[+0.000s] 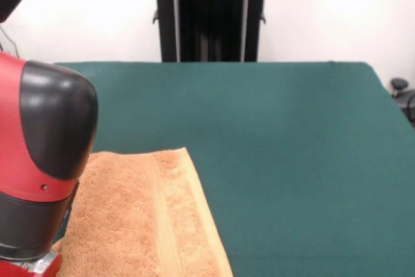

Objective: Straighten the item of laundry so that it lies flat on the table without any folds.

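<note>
1. The arm (42,160) is seen large at the left edge of the front view; the gripper itself is cut off below the frame, so it cannot be told whether it is spread, pressed together or pinching anything.
2. The towel (142,218) lies just beside the arm, toward the right, and is partly hidden behind it.
3. Its woven band runs from the far hem toward the near edge.
4. The shown part appears flat on the table (292,134).

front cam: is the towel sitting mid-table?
No. The orange-tan towel lies at the lower-left of the green table, running off the bottom edge beside the red-and-black arm.
</note>
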`<control>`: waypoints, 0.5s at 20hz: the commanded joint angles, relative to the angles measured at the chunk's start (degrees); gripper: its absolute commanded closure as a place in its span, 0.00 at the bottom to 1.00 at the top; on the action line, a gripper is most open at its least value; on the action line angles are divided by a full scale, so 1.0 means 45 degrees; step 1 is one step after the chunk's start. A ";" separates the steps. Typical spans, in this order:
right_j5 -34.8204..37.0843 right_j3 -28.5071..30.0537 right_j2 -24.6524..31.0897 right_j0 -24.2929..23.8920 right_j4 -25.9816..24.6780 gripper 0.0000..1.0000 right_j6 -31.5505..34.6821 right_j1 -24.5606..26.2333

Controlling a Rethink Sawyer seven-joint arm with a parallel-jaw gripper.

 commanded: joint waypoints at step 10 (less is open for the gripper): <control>0.6229 0.6454 -0.1181 0.2321 0.1664 1.00 0.3666 -0.2979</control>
